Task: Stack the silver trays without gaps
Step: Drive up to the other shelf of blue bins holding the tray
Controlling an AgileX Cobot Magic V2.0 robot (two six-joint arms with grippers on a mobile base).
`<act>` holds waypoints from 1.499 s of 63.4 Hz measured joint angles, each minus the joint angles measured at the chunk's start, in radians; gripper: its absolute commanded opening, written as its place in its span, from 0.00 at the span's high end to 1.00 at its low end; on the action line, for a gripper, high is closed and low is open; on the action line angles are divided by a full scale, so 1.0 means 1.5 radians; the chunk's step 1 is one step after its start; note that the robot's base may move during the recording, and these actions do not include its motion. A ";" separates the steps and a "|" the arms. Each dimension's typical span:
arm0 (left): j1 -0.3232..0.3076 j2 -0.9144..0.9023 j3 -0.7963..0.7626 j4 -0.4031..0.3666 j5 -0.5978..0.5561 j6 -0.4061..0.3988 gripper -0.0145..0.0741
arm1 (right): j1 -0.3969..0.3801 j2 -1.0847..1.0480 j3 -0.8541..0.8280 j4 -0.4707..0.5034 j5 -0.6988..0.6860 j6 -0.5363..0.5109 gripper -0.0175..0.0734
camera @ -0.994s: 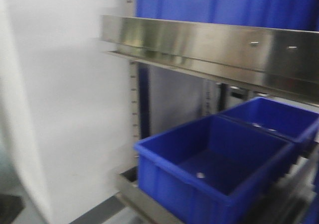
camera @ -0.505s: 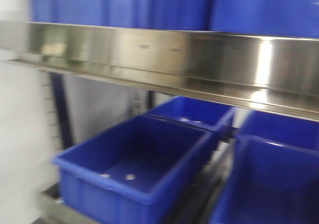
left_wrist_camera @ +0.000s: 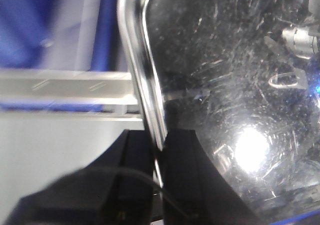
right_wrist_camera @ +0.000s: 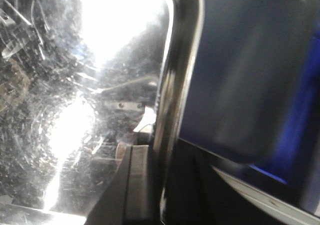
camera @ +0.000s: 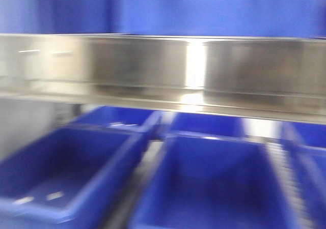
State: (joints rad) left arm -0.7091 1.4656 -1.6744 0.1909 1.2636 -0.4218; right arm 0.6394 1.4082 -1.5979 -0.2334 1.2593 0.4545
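Note:
In the left wrist view a silver tray [left_wrist_camera: 225, 75] fills the right side, its scratched shiny face towards the camera. Its rounded rim [left_wrist_camera: 142, 80] runs down between the black fingers [left_wrist_camera: 137, 175] of my left gripper [left_wrist_camera: 159, 152], which is shut on it. The right wrist view has a silver tray [right_wrist_camera: 70, 110] with bright glare on the left. Its rim [right_wrist_camera: 175, 85] drops into my right gripper [right_wrist_camera: 161, 185], also shut on it. I cannot tell whether both hold one tray. Neither tray nor gripper appears in the front view.
Straight ahead a long steel shelf rail [camera: 153, 61] crosses the front view. Blue bins [camera: 66, 168] [camera: 214, 183] sit side by side below it, and more blue bins [camera: 178, 7] above. A dark blue bin [right_wrist_camera: 240, 70] lies just right of the right-hand rim.
The front view has swung right along the shelf. The white wall has left the frame, and the rail and bins now span its whole width.

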 measured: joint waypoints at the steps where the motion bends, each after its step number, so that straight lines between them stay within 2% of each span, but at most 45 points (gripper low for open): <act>1: 0.000 0.000 0.000 0.000 0.000 0.000 0.89 | 0.000 0.000 0.000 0.000 0.000 0.000 0.75; 95: 0.000 0.000 0.000 0.000 0.000 0.000 0.89 | 0.000 0.000 0.000 0.000 0.000 0.000 0.75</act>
State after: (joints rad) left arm -0.7091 1.4656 -1.6744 0.1909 1.2636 -0.4218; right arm 0.6394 1.4082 -1.5979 -0.2334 1.2593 0.4545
